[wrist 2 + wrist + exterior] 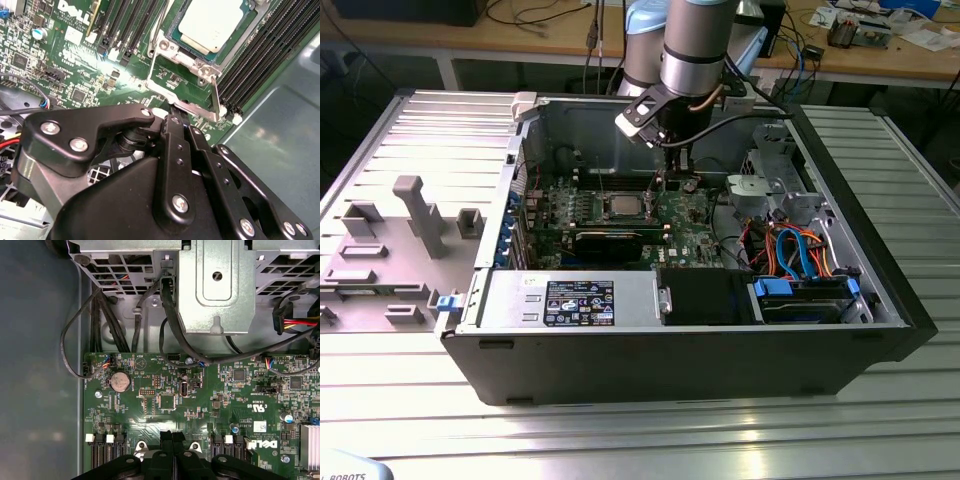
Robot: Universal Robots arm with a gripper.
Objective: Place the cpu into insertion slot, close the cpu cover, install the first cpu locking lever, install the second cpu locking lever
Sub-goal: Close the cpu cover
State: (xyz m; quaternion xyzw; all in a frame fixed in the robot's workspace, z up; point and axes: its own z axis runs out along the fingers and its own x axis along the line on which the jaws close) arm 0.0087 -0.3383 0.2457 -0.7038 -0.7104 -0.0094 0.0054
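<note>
Chip: the cpu, a small flat square chip with a dull silver-grey top (212, 25), lies flat in the insertion slot, a square socket with a silver metal rim (186, 55). It is near the middle of the green motherboard (235, 405).
Cover: the cpu cover, a thin silver metal frame with a big square window (192, 106), is swung up and open on its hinge.
Gripper: the black gripper (181, 120) is right at the cover's free edge, with its fingers drawn close together. I cannot tell if they pinch the thin edge or only touch it.
Lever: a thin silver wire lever (159, 22) runs beside the slot and looks unhooked.
How it will handle: the cover looks light, stiff and slippery. It should turn only on its hinge. The free edge, far from the hinge, seems the best place to hold or push. The chip and the contacts under it are likely easy to hurt, so a soft push seems wise.
Around: long black memory slots (125, 25) run along both sides of the slot. A round silver battery (120, 381) sits near a corner of the board.
In the way: black cables (165, 325) droop from the silver metal drive cage (215, 285) over the board's edge, close to the arm. The walls of the black computer case (670, 350) leave little room.
</note>
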